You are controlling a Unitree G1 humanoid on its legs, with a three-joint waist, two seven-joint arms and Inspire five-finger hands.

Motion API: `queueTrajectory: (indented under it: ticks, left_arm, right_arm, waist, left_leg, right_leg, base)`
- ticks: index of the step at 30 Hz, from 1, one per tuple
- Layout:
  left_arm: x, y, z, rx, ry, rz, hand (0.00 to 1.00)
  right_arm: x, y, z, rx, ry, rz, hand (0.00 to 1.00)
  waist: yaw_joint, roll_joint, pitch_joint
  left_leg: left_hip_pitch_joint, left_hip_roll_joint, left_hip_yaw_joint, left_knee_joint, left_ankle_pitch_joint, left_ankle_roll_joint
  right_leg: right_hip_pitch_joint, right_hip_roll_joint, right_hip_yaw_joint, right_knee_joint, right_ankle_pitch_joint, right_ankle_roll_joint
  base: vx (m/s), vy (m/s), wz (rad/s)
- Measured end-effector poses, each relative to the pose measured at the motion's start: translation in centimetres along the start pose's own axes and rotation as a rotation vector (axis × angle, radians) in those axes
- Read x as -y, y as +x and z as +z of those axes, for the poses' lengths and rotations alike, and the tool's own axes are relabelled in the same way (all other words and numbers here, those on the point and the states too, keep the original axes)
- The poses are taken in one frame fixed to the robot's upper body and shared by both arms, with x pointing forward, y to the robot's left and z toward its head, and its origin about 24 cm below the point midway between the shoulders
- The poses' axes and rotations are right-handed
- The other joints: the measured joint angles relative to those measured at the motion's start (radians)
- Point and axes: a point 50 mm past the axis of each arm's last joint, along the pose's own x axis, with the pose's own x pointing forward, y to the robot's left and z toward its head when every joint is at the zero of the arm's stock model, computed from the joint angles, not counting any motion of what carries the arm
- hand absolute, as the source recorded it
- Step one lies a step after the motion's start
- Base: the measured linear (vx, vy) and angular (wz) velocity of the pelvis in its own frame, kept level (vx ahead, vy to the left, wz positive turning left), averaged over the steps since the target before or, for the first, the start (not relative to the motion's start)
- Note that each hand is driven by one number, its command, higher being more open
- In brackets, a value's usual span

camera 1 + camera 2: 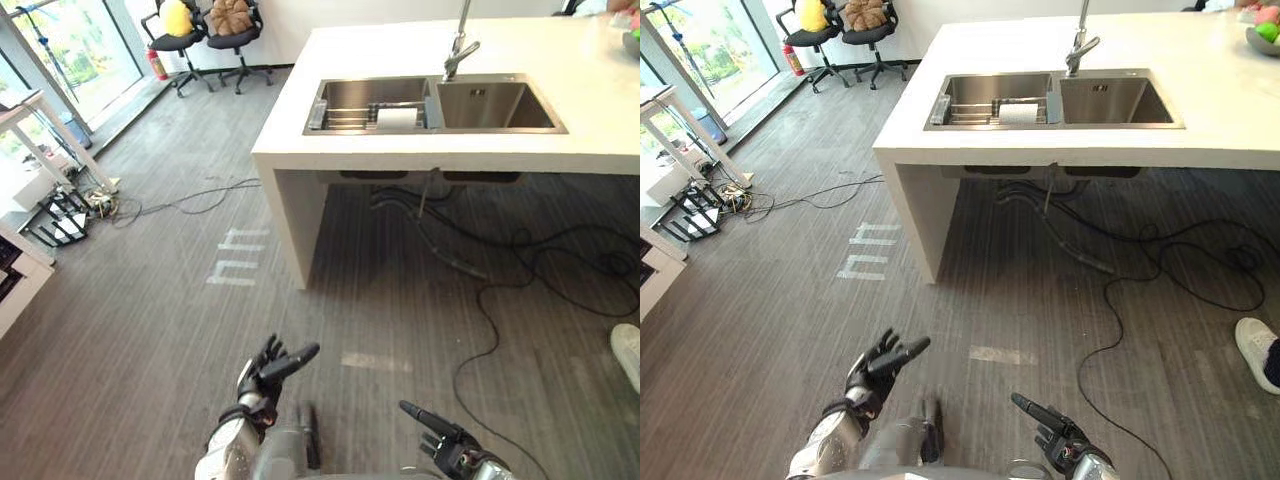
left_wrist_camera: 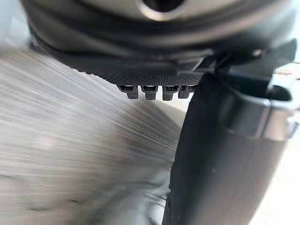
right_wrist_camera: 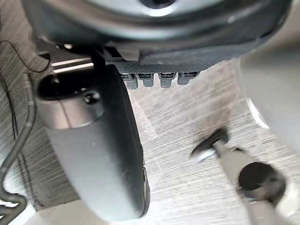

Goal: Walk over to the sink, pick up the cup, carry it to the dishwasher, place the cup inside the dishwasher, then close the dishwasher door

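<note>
Both hands hang low in front: the left hand (image 1: 268,372) and the right hand (image 1: 447,440) have their fingers stretched out, released, grasping nothing. Bare grey floor (image 1: 180,300) separates them from the white bench (image 1: 590,90), which is well apart from both hands. Set into it is the steel sink (image 1: 500,105), and the white cup (image 1: 397,118) rests on the rack in its left basin, apparently on its side with its long axis across the basin. It lies straight ahead, nearer the right hand's line.
</note>
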Motion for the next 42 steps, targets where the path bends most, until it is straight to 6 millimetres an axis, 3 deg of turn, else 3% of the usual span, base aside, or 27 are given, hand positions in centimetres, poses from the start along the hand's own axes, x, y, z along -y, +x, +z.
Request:
queueTrajectory:
  ticks: [1,2,5,7,8,9,10,11,12,13,14,15,16,18,19,20,21,22,23,24,29,35,37,39,41,42]
  left_arm:
    - [0.1,0.1,1.2,0.043,0.011,-0.016,1.0]
    - [0.4,0.2,2.0,0.074,0.017,-0.034,1.0]
    - [1.3,-0.1,4.4,0.174,0.015,-0.076,1.0]
    - [2.5,-0.6,5.9,0.247,0.018,-0.123,1.0]
    - [3.3,-0.8,6.8,0.295,0.02,-0.154,1.0]
    - [3.6,-1.0,7.3,0.317,0.023,-0.169,1.0]
    - [4.6,-1.6,8.6,0.378,0.032,-0.206,1.0]
    - [5.7,-2.3,9.9,0.449,0.04,-0.257,1.0]
    - [6.2,-2.5,10.3,0.474,0.044,-0.275,1.0]
    - [6.8,-3.1,11.2,0.525,0.057,-0.3,1.0]
    - [7.1,-3.4,12.0,0.578,0.062,-0.311,1.0]
    - [7.1,-3.5,12.4,0.599,0.067,-0.313,1.0]
    - [7.0,-3.8,13.1,0.637,0.074,-0.302,1.0]
    - [6.8,-3.9,14.3,0.678,0.101,-0.303,1.0]
    - [6.7,-3.9,14.9,0.689,0.12,-0.309,1.0]
    - [6.5,-4.0,15.2,0.694,0.134,-0.306,1.0]
    - [6.3,-4.0,15.3,0.693,0.128,-0.306,1.0]
    - [6.0,-4.2,15.5,0.7,0.132,-0.296,1.0]
    - [5.6,-4.3,15.1,0.696,0.073,-0.28,1.0]
    - [5.1,-3.1,14.9,0.609,0.061,-0.255,1.0]
    - [5.4,-3.0,14.7,0.602,0.054,-0.264,1.0]
    - [8.4,-2.5,12.6,0.491,0.063,-0.381,1.0]
    - [9.5,-2.3,12.3,0.459,0.073,-0.424,1.0]
    - [10.4,-2.1,12.3,0.456,0.074,-0.448,1.0]
    - [10.4,-2.1,12.8,0.471,0.078,-0.434,1.0]
    - [10.5,-2.1,13.2,0.49,0.067,-0.426,1.0]
  right_arm:
    - [-0.1,0.0,-0.2,-0.012,0.007,0.008,1.0]
    - [-0.2,0.0,-0.4,-0.021,0.013,0.006,1.0]
    - [0.2,0.0,-0.8,-0.044,0.056,-0.008,1.0]
    - [0.7,-0.1,-1.2,-0.049,0.133,-0.024,1.0]
    - [1.0,-0.2,-1.1,-0.037,0.171,-0.036,1.0]
    - [1.1,-0.2,-1.1,-0.033,0.181,-0.037,1.0]
    - [1.0,-0.2,-1.0,-0.021,0.202,-0.036,1.0]
    - [1.2,-0.2,-0.8,0.004,0.218,-0.04,1.0]
    - [1.4,-0.3,-0.9,0.013,0.226,-0.046,1.0]
    - [1.7,-0.5,-0.8,0.036,0.238,-0.054,1.0]
    - [1.6,-0.4,-0.9,0.056,0.274,-0.058,1.0]
    - [1.5,-0.4,-1.0,0.062,0.287,-0.062,1.0]
    - [1.5,-0.4,-0.9,0.074,0.318,-0.066,1.0]
    - [1.3,-0.4,-1.2,0.067,0.345,-0.062,1.0]
    - [1.2,-0.4,-2.2,0.045,0.358,-0.068,1.0]
    - [1.4,-0.6,-3.1,0.041,0.371,-0.081,1.0]
    - [1.7,-0.9,-4.0,0.015,0.358,-0.086,1.0]
    - [2.2,-1.5,-6.2,-0.054,0.336,-0.089,1.0]
    - [2.7,-2.1,-7.9,-0.105,0.368,-0.086,1.0]
    - [4.1,-2.9,-9.1,-0.17,0.351,-0.036,1.0]
    - [4.1,-2.9,-9.3,-0.172,0.356,-0.039,1.0]
    - [3.8,-2.8,-9.4,-0.156,0.372,-0.059,1.0]
    - [3.6,-2.7,-9.3,-0.15,0.369,-0.072,1.0]
    - [3.6,-2.5,-8.8,-0.142,0.362,-0.087,1.0]
    - [3.4,-2.4,-8.8,-0.155,0.356,-0.1,1.0]
    - [4.0,-2.4,-8.2,-0.157,0.329,-0.117,1.0]
  waist:
    - [0.0,-0.032,-0.003]
    - [0.0,-0.046,-0.003]
    - [0.004,-0.053,-0.003]
    - [0.015,-0.055,-0.008]
    - [0.015,-0.067,-0.025]
    - [0.014,-0.083,-0.038]
    - [0.013,-0.1,-0.058]
    - [0.005,-0.11,-0.057]
    - [0.005,-0.106,-0.06]
    - [0.004,-0.093,-0.067]
    - [0.0,-0.09,-0.067]
    - [-0.002,-0.09,-0.068]
    - [-0.003,-0.087,-0.069]
    - [-0.005,-0.08,-0.069]
    - [-0.015,-0.09,-0.07]
    - [-0.021,-0.103,-0.072]
    - [-0.022,-0.121,-0.071]
    - [-0.023,-0.147,-0.074]
    - [-0.023,-0.137,-0.09]
    - [-0.02,-0.124,-0.124]
    - [-0.019,-0.124,-0.124]
    - [-0.025,-0.123,-0.132]
    - [-0.035,-0.116,-0.138]
    - [-0.055,-0.078,-0.155]
    - [-0.056,-0.082,-0.156]
    - [-0.05,-0.053,-0.143]
  left_leg:
    - [0.006,-0.039,0.029,0.005,-0.003,0.005]
    - [0.006,-0.061,0.042,0.012,-0.014,0.021]
    - [0.006,-0.114,0.001,0.058,-0.037,0.057]
    - [0.031,-0.131,-0.006,0.068,-0.054,0.083]
    - [0.058,-0.147,-0.002,0.034,-0.056,0.086]
    - [0.07,-0.157,-0.001,0.008,-0.056,0.085]
    - [0.103,-0.184,-0.002,-0.029,-0.052,0.091]
    - [0.137,-0.191,0.003,-0.047,-0.051,0.116]
    - [0.161,-0.189,0.002,-0.057,-0.057,0.124]
    - [0.205,-0.176,0.006,-0.074,-0.067,0.138]
    - [0.236,-0.161,0.014,-0.079,-0.083,0.133]
    - [0.25,-0.149,0.021,-0.084,-0.09,0.125]
    - [0.272,-0.122,0.038,-0.096,-0.102,0.108]
    - [0.282,-0.076,0.055,-0.093,-0.121,0.076]
    - [0.288,-0.065,0.053,-0.087,-0.133,0.062]
    - [0.299,-0.068,0.055,-0.074,-0.148,0.052]
    - [0.314,-0.07,0.058,-0.036,-0.179,0.036]
    - [0.338,-0.073,0.055,0.025,-0.24,0.01]
    - [0.362,-0.042,0.055,0.069,-0.287,-0.023]
    - [0.424,0.019,0.038,0.029,-0.345,-0.015]
    - [0.423,0.018,0.038,0.028,-0.345,-0.015]
    - [0.422,0.009,0.033,-0.021,-0.345,-0.01]
    - [0.422,0.022,0.033,-0.026,-0.349,-0.013]
    - [0.435,0.075,0.052,-0.01,-0.359,-0.04]
    - [0.37,0.112,0.056,0.212,-0.366,-0.055]
    - [0.263,0.183,0.038,0.51,-0.325,-0.078]
  right_leg:
    - [0.003,-0.05,-0.003,0.015,-0.027,0.017]
    - [0.003,-0.076,-0.005,0.024,-0.041,0.016]
    - [0.008,-0.117,-0.002,0.07,-0.031,0.023]
    - [-0.022,-0.135,0.002,0.184,-0.031,0.024]
    - [-0.089,-0.165,0.01,0.33,-0.025,0.034]
    - [-0.135,-0.187,0.018,0.406,-0.012,0.056]
    - [-0.212,-0.232,0.026,0.553,0.035,0.106]
    - [-0.253,-0.258,0.023,0.655,0.109,0.116]
    - [-0.257,-0.263,0.023,0.681,0.151,0.112]
    - [-0.27,-0.271,0.012,0.74,0.155,0.093]
    - [-0.303,-0.278,-0.032,0.777,0.067,0.047]
    - [-0.323,-0.28,-0.066,0.771,0.032,0.031]
    - [-0.366,-0.272,-0.126,0.694,-0.016,0.013]
    - [-0.411,-0.199,-0.132,0.388,0.001,0.029]
    - [-0.412,-0.165,-0.09,0.132,0.084,0.036]
    - [-0.42,-0.163,-0.054,0.019,0.146,0.038]
    - [-0.422,-0.168,-0.03,-0.015,0.202,0.023]
    - [-0.417,-0.183,-0.017,0.029,0.303,0.002]
    - [-0.421,-0.165,-0.012,0.1,0.334,0.023]
    - [-0.251,-0.04,-0.038,-0.17,0.411,0.023]
    - [-0.251,-0.042,-0.038,-0.169,0.412,0.024]
    - [-0.291,-0.056,-0.054,-0.121,0.371,0.034]
    - [-0.316,-0.052,-0.057,-0.07,0.341,0.035]
    - [-0.344,-0.02,-0.106,0.025,0.269,0.015]
    - [-0.332,-0.007,-0.116,0.061,0.228,-0.005]
    - [-0.287,0.021,-0.131,0.05,0.21,-0.018]
  base:
    - [0.34,0.249,-0.01]
    - [0.31,0.187,0.07]
    - [0.28,0.129,0.07]
    - [0.23,0.106,-0.04]
    - [0.15,0.088,-0.08]
    - [0.22,0.1,-0.11]
    - [0.23,0.077,-0.12]
    - [0.24,0.079,-0.13]
    - [0.27,0.073,-0.2]
    - [0.27,0.056,-0.28]
    - [0.27,0.031,-0.32]
    - [0.21,-0.019,-0.43]
    - [0.21,-0.074,-0.5]
    - [0.24,-0.167,-0.33]
    - [0.22,-0.203,0.01]
    - [0.28,-0.253,0.04]
    - [0.32,-0.32,0.01]
    - [0.41,-0.44,-0.05]
    - [0.28,-0.322,-0.04]
    - [0.15,-0.172,-0.04]
    - [0.0,0.0,0.01]
    - [0.01,-0.002,0.05]
    - [0.09,-0.033,0.03]
    - [0.17,-0.062,-0.13]
    - [0.22,-0.107,-0.38]
    - [0.27,-0.234,-0.52]
